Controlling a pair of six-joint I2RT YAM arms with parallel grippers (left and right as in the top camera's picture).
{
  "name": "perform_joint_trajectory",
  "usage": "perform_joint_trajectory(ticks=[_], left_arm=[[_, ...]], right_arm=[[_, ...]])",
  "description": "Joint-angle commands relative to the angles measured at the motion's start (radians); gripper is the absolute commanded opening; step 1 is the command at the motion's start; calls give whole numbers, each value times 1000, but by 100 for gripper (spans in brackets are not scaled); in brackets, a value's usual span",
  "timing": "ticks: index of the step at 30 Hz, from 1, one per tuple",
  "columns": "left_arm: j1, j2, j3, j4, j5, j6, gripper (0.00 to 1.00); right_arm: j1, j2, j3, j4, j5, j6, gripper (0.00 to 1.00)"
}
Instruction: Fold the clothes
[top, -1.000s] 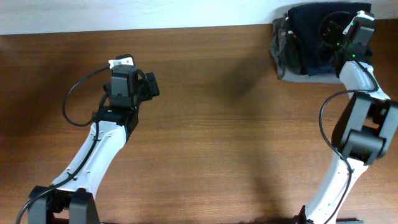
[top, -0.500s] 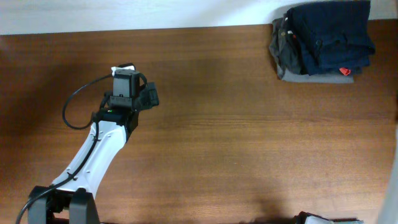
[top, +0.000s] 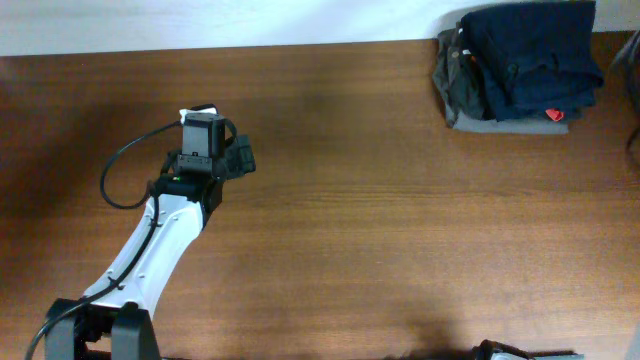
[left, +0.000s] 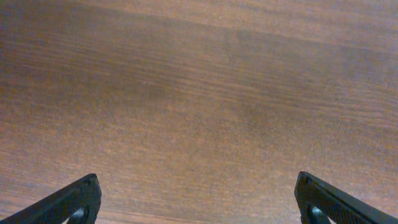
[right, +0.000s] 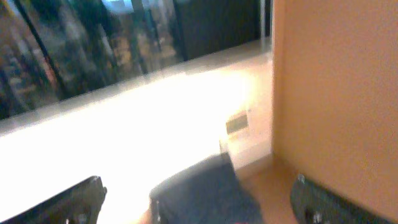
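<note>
Two end effectors spread wide, holding nothing. The left end effector (left: 199, 202) hangs over the table (left: 199, 93), touching nothing. The right end effector (right: 198, 205) shows in a blurred view. The clothes (top: 535, 50) lie folded atop a garment stack (top: 465, 95) at the table's far right corner.

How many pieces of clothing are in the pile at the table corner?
4 show: navy shorts on top, a dark grey piece at the left, a lighter grey layer underneath, a red scrap at the near edge. More may be hidden.
</note>
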Motion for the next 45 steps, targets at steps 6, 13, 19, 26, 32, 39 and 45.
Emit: perform_joint_trajectory(ticks=[6,13,19,26,32,39,45], left_arm=[[6,6,7,0,-13,-6,99],[6,6,7,0,-13,-6,99],[6,6,7,0,-13,-6,99],[6,6,7,-2,-13,-6,99],[6,6,7,-2,-13,-6,99],[6,6,7,-2,-13,-6,99],[6,6,7,-2,-13,-6,99]], right_arm=[[29,-326,-77,-370,14,-10,99],[177,-578,-412,-150,18,-22,99],[214,-798,-874,260,2,-66,99],[214,-1032,-1367,624,-62,-86,99],[212,-1146,-1587,737,-68,-92,99],[212,-1181,-1699,737,-65,-108,99],[212,-1207,-1750,681,-93,-104,99]])
